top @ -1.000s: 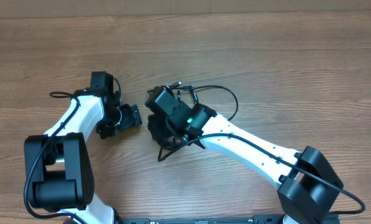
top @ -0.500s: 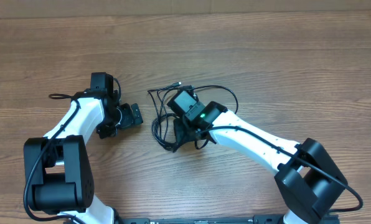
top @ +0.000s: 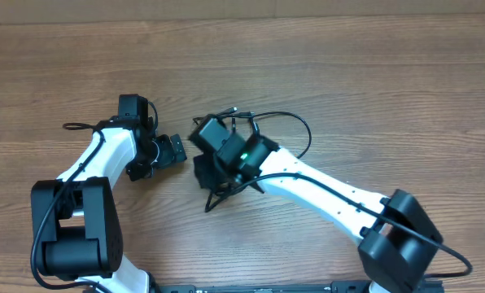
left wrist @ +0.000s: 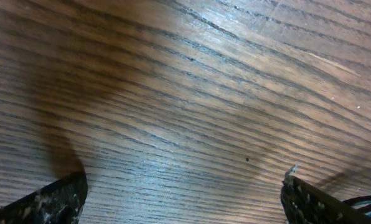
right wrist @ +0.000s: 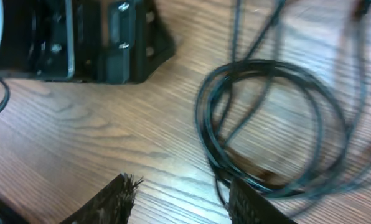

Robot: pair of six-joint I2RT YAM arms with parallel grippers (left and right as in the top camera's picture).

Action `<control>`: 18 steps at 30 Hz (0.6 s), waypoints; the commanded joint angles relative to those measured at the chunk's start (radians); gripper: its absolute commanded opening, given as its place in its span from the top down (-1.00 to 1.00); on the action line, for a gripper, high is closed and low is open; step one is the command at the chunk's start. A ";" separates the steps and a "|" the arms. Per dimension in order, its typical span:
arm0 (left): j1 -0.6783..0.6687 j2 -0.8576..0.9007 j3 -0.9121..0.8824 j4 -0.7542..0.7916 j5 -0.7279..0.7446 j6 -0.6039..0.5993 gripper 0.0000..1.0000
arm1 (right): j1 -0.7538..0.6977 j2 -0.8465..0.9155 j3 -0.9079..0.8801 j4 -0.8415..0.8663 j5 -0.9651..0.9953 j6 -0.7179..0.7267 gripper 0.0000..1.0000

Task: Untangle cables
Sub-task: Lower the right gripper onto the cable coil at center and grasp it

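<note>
We see the left gripper spread wide over the bare table, with nothing between its fingers. The right gripper stands partly open, over the cables, which lie coiled on the wood between the two arms. Whether a strand brushes one finger, we cannot tell.
</note>
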 commanded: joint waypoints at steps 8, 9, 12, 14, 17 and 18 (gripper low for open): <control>0.004 0.040 -0.043 0.011 -0.014 -0.003 -1.00 | 0.006 0.195 0.005 0.070 -0.132 -0.007 0.36; 0.004 0.040 -0.043 0.011 -0.014 -0.003 -1.00 | 0.006 0.195 0.005 0.075 -0.132 -0.007 0.47; 0.004 0.040 -0.043 0.011 -0.014 -0.003 -1.00 | 0.006 0.195 0.005 0.075 -0.132 -0.007 0.58; 0.004 0.040 -0.043 0.011 -0.013 -0.003 -1.00 | 0.006 0.196 0.005 0.087 -0.131 -0.007 0.54; 0.004 0.040 -0.043 0.011 -0.013 -0.003 -1.00 | 0.006 0.196 0.005 0.100 -0.114 -0.003 0.46; 0.004 0.040 -0.043 0.011 -0.014 -0.003 -1.00 | 0.006 0.196 0.005 0.109 -0.105 -0.003 0.46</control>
